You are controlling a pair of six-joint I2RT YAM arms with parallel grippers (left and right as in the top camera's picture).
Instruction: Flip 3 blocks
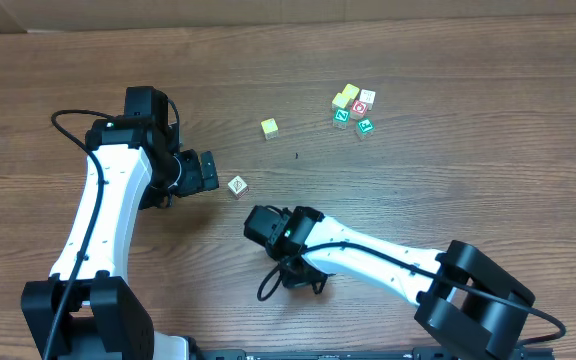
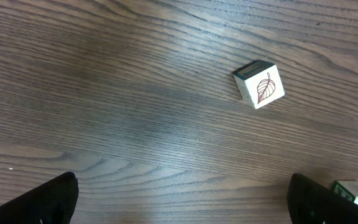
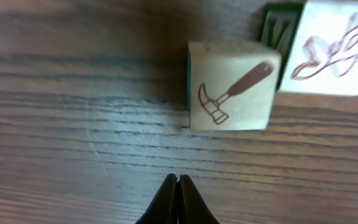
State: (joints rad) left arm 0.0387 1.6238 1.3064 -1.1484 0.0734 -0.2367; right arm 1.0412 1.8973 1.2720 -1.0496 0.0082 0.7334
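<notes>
At the right claw [image 3: 178,182]: both fingers are pressed tip to tip with nothing between them, tips low over bare desk [image 3: 73,124].
- Just past the tips and clear of them sits the hammer block [image 3: 232,87], flat on the wood. Its cream face with a brown hammer drawing is turned toward the wrist camera.
- To the right of it in this view is the scribble block [image 3: 331,46], with a cream face and a reddish line drawing. A dark green lettered face shows at its left edge. Whether these two blocks touch, cannot tell.
- From overhead, this claw and both blocks are hidden under the right arm [image 1: 368,262].

Left claw [image 2: 182,202]: fingers spread wide, holding nothing.
- The leaf block [image 2: 260,85] lies ahead of it, right of centre in the wrist view and clear of both fingers. The leaf drawing is showing, with a darker face on the far side.
- A partial cube [image 2: 355,194] with green print shows past the right-hand finger at the frame's lower corner. Which cube it is, cannot tell.

Farther out, seen from overhead:
- The plain yellow cube [image 1: 269,128] stands alone beyond the leaf block.
- The letter-cube cluster [image 1: 354,108] of yellow, red and green lies further right, well apart from both claws.
</notes>
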